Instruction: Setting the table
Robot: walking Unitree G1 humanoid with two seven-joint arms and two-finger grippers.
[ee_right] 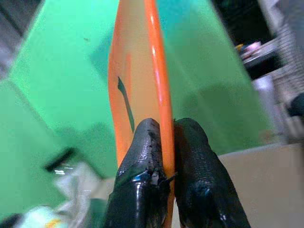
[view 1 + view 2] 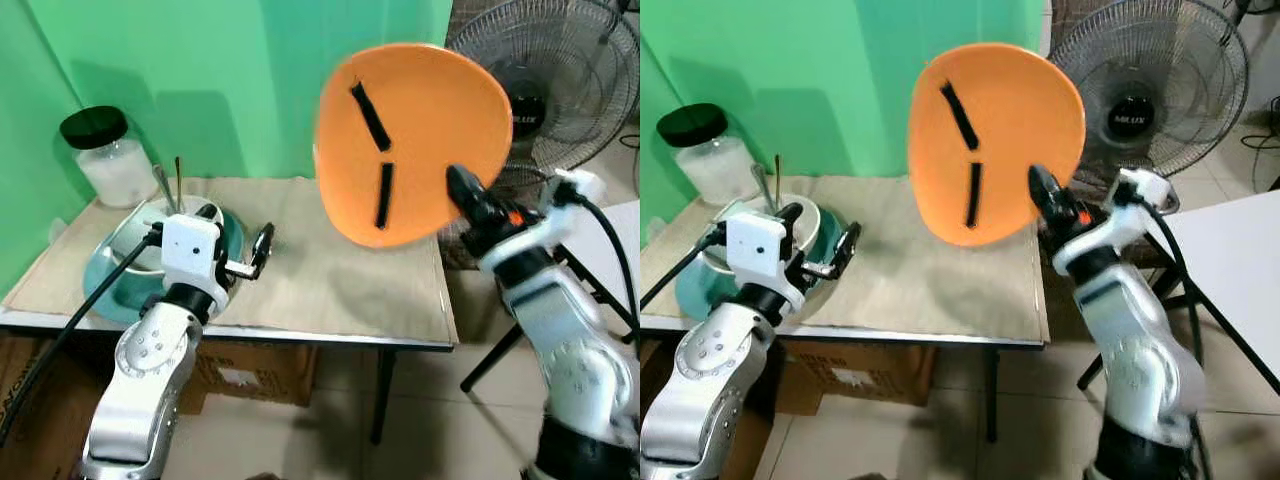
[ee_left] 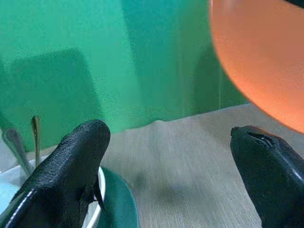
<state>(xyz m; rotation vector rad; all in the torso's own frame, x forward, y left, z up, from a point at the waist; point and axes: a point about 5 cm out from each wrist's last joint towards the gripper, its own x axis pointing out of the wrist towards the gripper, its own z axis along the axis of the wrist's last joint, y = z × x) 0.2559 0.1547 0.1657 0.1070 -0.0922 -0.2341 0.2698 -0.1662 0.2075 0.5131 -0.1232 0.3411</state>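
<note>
Orange plate [image 2: 415,140], two black strips, held upright

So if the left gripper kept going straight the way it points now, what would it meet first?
Probably nothing close: the left gripper, fingers open, points low across the bare tabletop toward the green wall. The orange plate hangs off to one side, though depth is unclear.

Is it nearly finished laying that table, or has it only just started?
Early on, it seems. The right gripper holds an orange plate up in the air, pinched by its edge. The bowls with utensils remain bunched beside the open left gripper. No place is laid on the table yet.
</note>
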